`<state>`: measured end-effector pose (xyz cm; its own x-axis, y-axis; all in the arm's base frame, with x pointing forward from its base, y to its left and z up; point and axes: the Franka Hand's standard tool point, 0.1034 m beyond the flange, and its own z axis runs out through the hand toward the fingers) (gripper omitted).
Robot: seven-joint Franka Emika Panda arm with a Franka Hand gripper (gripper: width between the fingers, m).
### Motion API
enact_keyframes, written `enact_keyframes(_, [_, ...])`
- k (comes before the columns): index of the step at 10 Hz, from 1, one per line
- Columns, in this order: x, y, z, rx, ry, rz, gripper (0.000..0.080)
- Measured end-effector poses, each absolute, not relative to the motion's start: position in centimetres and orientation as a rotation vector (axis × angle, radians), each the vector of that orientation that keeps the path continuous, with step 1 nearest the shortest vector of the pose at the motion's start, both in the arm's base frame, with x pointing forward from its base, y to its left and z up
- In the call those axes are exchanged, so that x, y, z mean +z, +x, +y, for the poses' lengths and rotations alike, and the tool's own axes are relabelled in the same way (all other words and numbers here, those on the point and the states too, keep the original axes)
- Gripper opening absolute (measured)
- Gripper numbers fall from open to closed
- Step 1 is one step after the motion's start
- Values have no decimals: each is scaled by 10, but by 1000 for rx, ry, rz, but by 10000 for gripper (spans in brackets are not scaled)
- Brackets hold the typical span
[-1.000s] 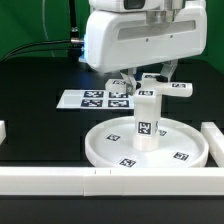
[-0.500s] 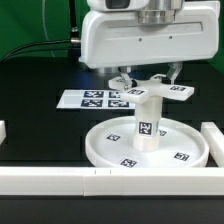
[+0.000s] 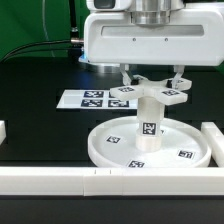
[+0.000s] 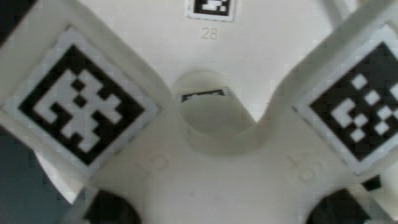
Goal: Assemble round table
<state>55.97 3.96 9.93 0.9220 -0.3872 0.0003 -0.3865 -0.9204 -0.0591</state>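
The large round disc (image 3: pixel 103 150) lies flat on the black table with tags on its inner face. The short cylindrical leg (image 3: pixel 148 126) stands upright in its central hub. The cross-shaped foot (image 3: pixel 166 96) sits on top of the leg, and my gripper (image 3: pixel 152 80) is shut on it from above. In the wrist view the cross-shaped foot (image 4: pixel 214 170) fills the picture, with two large tags on its arms and the leg showing below between them. My fingertips (image 4: pixel 111 206) show only as dark patches at the edge.
The marker board (image 3: pixel 92 98) lies behind the disc toward the exterior view's left. White border blocks run along the front (image 3: pixel 60 180), at the exterior view's right (image 3: pixel 213 138) and at its left edge (image 3: pixel 3 130). A green wall stands behind.
My gripper has turned on the spot with the cross-shaped foot in it, and the foot's arms point in a new direction. The disc and the leg have shifted slightly to the right and turned a little.
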Motion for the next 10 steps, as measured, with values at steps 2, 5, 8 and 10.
enact_keyframes(2, [99,560,40,-13,-2988,754,445])
enact_keyframes(5, [99,560,39,-27,-2806,1186,445])
enact_keyframes(8, [99,559,39,-68,-2542,1606,445])
enact_keyframes(10, [99,559,39,-46,-2338,1850,445])
